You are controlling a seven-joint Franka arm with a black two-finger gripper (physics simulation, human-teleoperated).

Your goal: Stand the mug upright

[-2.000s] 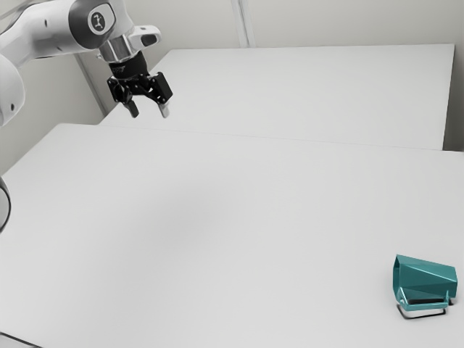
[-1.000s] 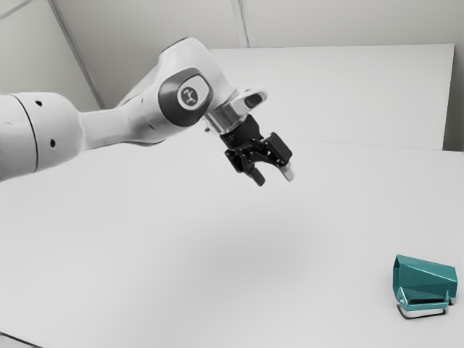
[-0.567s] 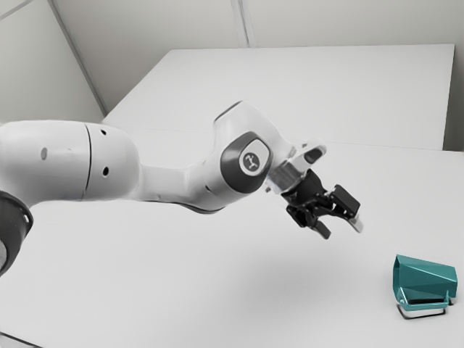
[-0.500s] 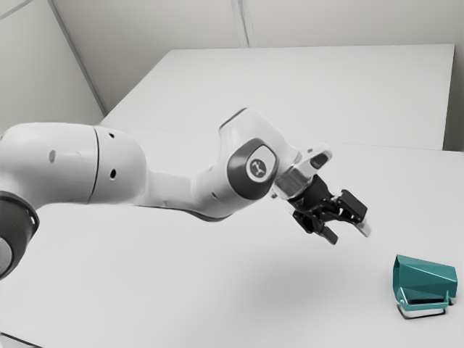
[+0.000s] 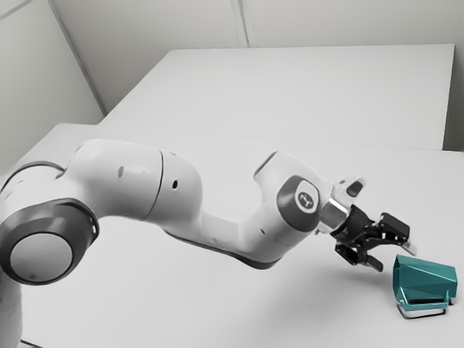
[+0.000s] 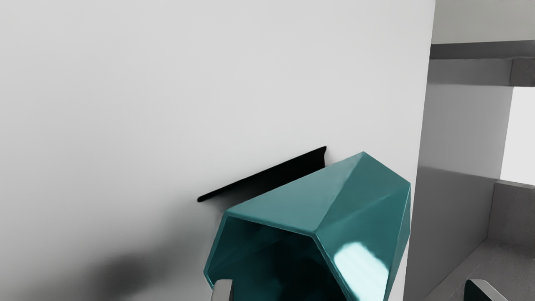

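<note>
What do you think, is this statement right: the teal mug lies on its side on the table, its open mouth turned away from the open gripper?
Not quite: the mouth of the teal mug is turned toward the gripper, as the wrist view shows. The mug does lie on its side on the table, and the gripper is open.

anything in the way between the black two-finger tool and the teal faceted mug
Nothing visible stands between the tool and the mug; the mug lies on its side on the white table, mouth toward the tool.
</note>
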